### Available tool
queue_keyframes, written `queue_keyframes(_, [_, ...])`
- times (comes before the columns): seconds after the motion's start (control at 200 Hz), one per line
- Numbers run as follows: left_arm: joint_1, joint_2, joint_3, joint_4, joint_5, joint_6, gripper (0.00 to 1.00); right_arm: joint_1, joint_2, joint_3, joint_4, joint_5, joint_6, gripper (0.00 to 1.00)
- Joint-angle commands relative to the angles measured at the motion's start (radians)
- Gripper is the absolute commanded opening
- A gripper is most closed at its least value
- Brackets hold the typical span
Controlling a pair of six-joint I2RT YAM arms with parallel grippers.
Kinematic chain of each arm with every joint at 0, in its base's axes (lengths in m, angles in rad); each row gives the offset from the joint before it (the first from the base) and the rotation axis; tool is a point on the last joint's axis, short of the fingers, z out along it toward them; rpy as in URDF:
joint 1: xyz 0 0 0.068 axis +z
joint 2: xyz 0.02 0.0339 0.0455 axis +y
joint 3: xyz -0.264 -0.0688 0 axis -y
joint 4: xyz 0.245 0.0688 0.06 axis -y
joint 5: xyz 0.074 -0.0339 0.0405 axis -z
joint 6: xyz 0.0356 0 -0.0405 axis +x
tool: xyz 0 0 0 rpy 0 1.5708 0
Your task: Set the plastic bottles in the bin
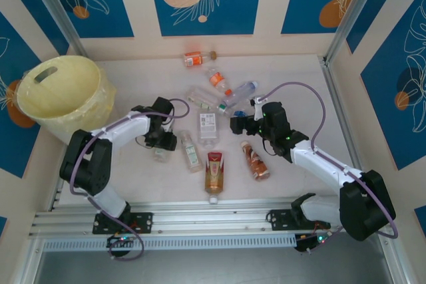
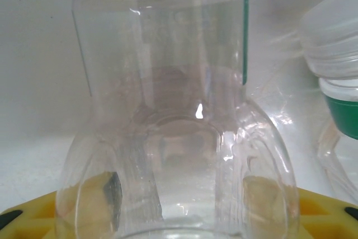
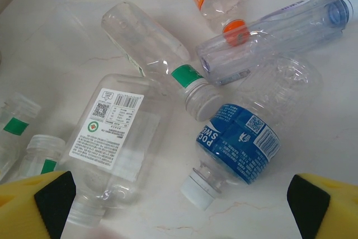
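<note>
Seemingly part-closed, left hand (image 1: 162,143) astride a clear bottle (image 2: 162,82); right hand (image 1: 239,125) fully spread

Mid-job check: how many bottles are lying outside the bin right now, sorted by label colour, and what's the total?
Orange-label bottles: 2
Brown-label bottles: 2
Green-label bottles: 3, one inside the left pincer
Blue-label bottle: 1
White-label bottle: 1
Clear bottle with blue cap: 1
Total: 10
</note>
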Motion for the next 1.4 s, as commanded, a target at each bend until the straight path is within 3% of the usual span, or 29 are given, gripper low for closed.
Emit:
queue_keyframes(0.0, [0.003,-0.067,0.048,-0.007,0.031,0.002,0.45,0.009,0.005,0.033,-0.004,0.014,0.011,0.99])
queue_keyframes(0.05, [0.003,-0.084,0.054,0.005,0.048,-0.002,0.41,0.008,0.005,0.031,0.002,0.013,0.013,1.0])
queue_keyframes(0.26, [0.003,-0.141,0.097,0.036,0.076,-0.033,0.09,0.009,0.004,0.03,0.01,0.015,0.012,1.0])
queue_keyframes(0.36, [0.003,-0.167,0.157,0.022,0.073,-0.048,0.0,0.01,0.003,0.031,0.014,0.012,0.009,1.0])
queue_keyframes(0.59, [0.003,-0.279,0.298,0.013,-0.038,-0.029,0.0,0.01,-0.006,0.028,0.025,0.028,0.012,1.0])
queue_keyframes(0.765, [0.003,-0.404,0.323,0.194,-0.16,0.012,0.0,0.01,-0.003,0.017,0.053,0.03,0.021,1.0])
queue_keyframes(1.075, [0.01,-0.432,0.496,0.309,-0.474,0.238,0.0,0.013,-0.002,0.028,0.042,0.022,0.009,1.0])
queue_keyframes(1.215, [0.082,-0.445,0.532,0.349,-0.427,0.269,0.0,0.012,0.001,0.026,0.049,0.018,0.016,1.0])
queue_keyframes(1.395, [0.197,-0.433,0.611,0.342,-0.523,0.295,0.0,0.012,0.01,0.038,0.05,0.016,-0.004,0.99])
